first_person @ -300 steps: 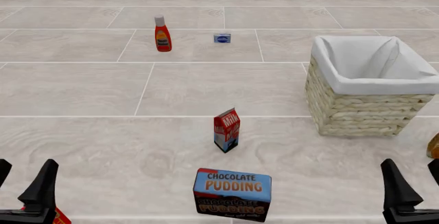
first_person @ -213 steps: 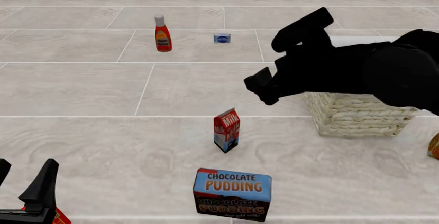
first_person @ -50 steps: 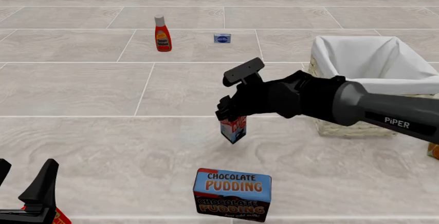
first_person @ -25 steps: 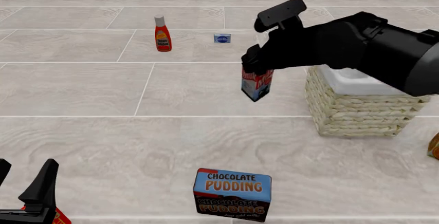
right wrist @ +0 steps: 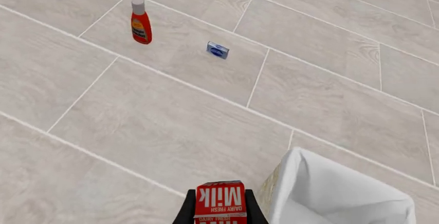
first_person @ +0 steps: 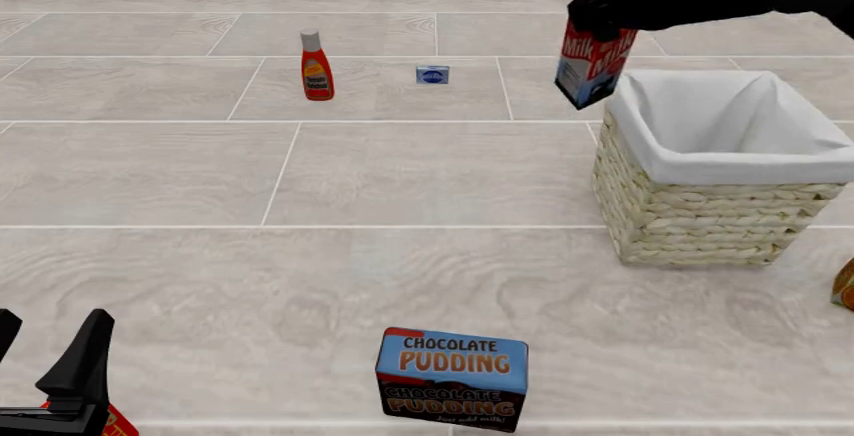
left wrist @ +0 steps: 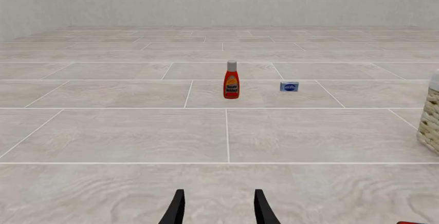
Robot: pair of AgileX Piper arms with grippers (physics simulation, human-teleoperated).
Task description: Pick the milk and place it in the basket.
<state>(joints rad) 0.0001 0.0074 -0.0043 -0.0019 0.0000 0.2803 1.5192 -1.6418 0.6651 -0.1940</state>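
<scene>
The left gripper (left wrist: 218, 215) sits low at the near edge of the counter (first_person: 400, 176), its 2 jaws apart with nothing between them; the left wrist view shows only bare tile in the gap. In the front view an orange-red packet corner (first_person: 118, 422) peeks out just beside that gripper, and the chocolate pudding box (first_person: 453, 376) stands off to its right (the left wrist view misses the box entirely).

Well ahead of the left jaws stand the ketchup bottle (left wrist: 231, 80) and, just to its right, a small blue packet (left wrist: 289, 86). All 3 views catch this pair.

The right gripper (right wrist: 219, 211) is raised high, far forward and to the right. Its jaws are closed on the milk (first_person: 593, 62), pressing the carton's 2 sides, as the right wrist view shows close up with the red "Milk" panel between the dark fingers (right wrist: 186, 212). The front view shows the whole carton instead: it hangs tilted in the air, clear of the counter, its blue and white lower part beside the far-left corner of the basket (first_person: 694, 211), not yet over the opening.

The basket's white liner (right wrist: 329, 198) appears just beside the held carton in the right wrist view. The left wrist view catches only a sliver of wicker wall (left wrist: 431, 121).
</scene>
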